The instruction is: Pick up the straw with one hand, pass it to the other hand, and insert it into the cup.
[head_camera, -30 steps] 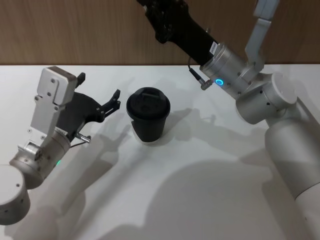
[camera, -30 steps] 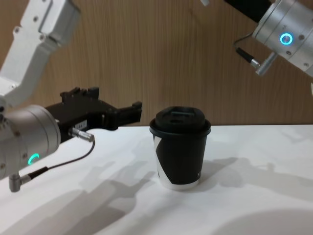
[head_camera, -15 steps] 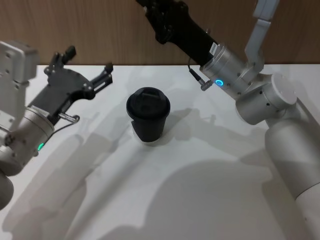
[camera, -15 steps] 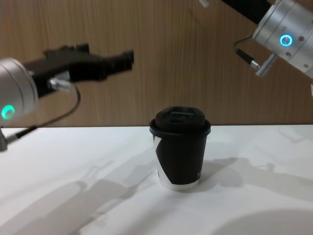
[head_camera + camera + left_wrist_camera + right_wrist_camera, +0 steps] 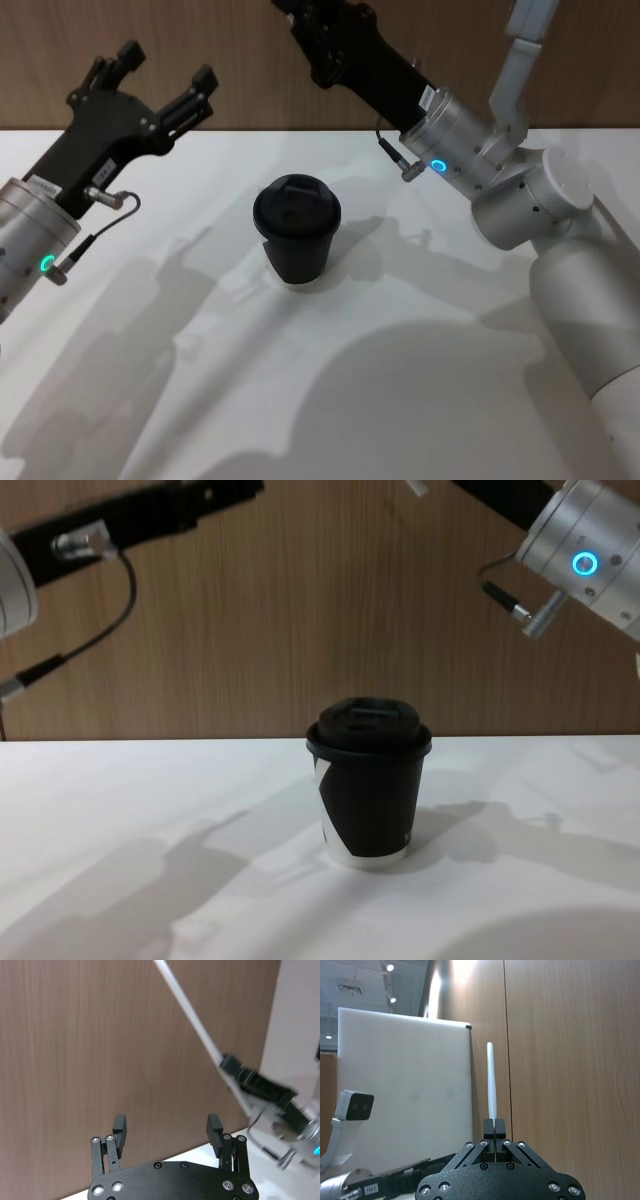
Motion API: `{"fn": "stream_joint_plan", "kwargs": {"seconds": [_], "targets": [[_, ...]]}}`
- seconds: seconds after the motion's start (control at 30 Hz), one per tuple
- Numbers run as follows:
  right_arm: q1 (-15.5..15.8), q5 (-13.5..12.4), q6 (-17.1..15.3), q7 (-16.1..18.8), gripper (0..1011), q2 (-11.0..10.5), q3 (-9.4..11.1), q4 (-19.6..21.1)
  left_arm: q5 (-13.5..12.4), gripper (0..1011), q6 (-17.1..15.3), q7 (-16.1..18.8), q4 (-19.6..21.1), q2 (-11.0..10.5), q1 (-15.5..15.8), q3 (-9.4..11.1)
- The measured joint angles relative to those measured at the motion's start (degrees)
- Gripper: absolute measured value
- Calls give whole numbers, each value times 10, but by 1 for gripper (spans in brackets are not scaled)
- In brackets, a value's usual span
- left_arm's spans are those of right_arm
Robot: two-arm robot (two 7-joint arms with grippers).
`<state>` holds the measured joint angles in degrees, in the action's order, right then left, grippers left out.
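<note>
The cup point(image 5: 372, 805) stands upright on the white tabletop point(image 5: 420, 380), its lid point(image 5: 368, 730) pressed on and a white angular patch point(image 5: 321, 775) on the side facing the chest camera. To the left of the cup and a little behind it, lifted well clear of the tabletop, the left pincer point(image 5: 167, 68) hangs spread wide, its two fingers far apart with nothing between them and well apart from the cup. Higher up and behind the cup, at the end of the arm that reaches in from the cup's right, the right pincer point(image 5: 495, 1126) is clamped narrow on the straw point(image 5: 491, 1080). Most of the straw's visible length sticks straight out past the fingertips. Seen from the left wrist, the straw slants up through the air from that grip, far above the cup and touching nothing else. A brown wooden wall point(image 5: 300, 610) rises behind the cup.
</note>
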<state>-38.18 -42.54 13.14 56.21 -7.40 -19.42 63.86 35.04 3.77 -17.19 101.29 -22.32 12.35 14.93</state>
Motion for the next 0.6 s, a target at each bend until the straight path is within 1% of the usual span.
{"fn": "stream_joint_plan", "kwargs": {"seconds": [0.13, 0.23, 0.27, 0.43, 0.6], "targets": [[0, 0, 0, 0, 16, 0, 0, 0, 31, 1002, -1, -21, -6, 5, 9, -2], [0, 0, 0, 0, 16, 0, 0, 0, 44, 1002, -3, -31, -10, 8, 15, -2], [0, 0, 0, 0, 16, 0, 0, 0, 54, 1003, -5, -37, -15, 11, 21, -1], [0, 0, 0, 0, 16, 0, 0, 0, 75, 1003, -9, -48, -26, 20, 34, 1], [0, 0, 0, 0, 16, 0, 0, 0, 103, 1003, -12, -61, -40, 33, 49, 4]]}}
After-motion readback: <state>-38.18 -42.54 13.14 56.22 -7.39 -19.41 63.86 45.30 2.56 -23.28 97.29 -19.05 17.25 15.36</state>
